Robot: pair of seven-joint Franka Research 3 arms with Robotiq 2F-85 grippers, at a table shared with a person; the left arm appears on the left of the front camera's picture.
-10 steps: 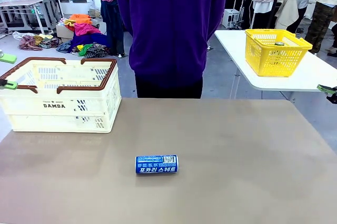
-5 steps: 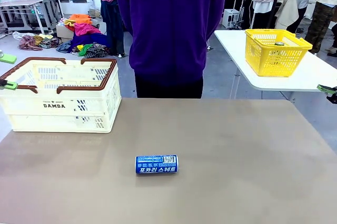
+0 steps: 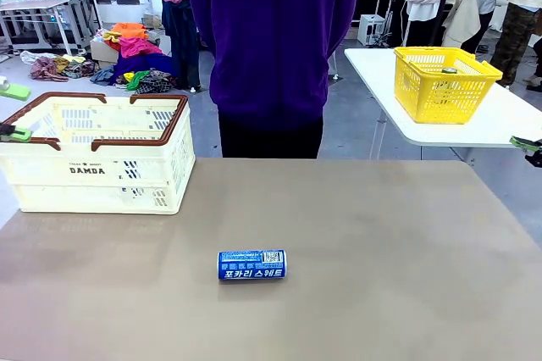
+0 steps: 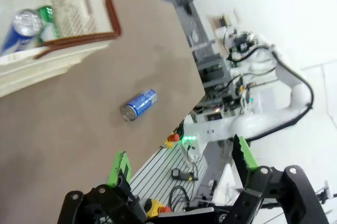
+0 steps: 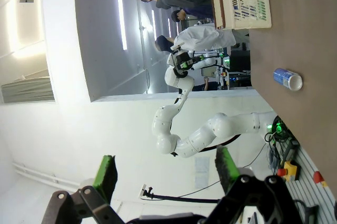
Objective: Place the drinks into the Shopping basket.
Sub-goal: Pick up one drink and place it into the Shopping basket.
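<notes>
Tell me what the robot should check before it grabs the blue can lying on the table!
1. Loose blue can lies on its side on the table, nothing touching it: ok.
2. Left gripper open, holding nothing: ok.
3. Right gripper open, holding nothing: ok.
4. Shopping basket has room beside the second blue can and green can inside: ok.
5. Person stands behind the far edge, not reaching over the table: ok.

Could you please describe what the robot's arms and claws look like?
The left arm and right arm are white with rounded joints and a green light at the base. The left claw and right claw are black with green pads.
</notes>
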